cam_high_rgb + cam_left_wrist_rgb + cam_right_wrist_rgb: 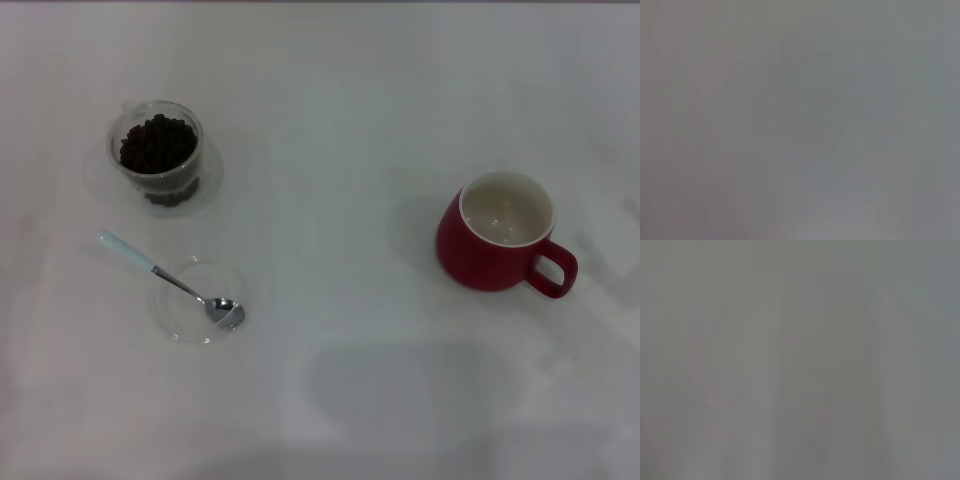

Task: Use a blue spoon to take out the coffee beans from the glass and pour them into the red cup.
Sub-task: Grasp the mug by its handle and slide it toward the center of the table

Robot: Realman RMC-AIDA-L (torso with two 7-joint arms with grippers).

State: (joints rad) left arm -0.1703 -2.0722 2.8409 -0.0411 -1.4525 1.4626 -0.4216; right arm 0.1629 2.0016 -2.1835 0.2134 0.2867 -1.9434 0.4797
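The glass [157,152] stands upright at the left of the table in the head view, filled with dark coffee beans [156,143]. Nearer to me, the blue spoon [168,278] lies with its metal bowl resting in a shallow clear glass dish [200,300] and its pale blue handle pointing away to the left. The red cup [500,235] stands upright at the right, handle toward the right, its cream inside showing no beans. Neither gripper shows in any view. Both wrist views show only a plain grey surface.
The objects stand on a plain white tabletop [330,130]. A faint shadow falls on the table near its front edge, between the dish and the cup.
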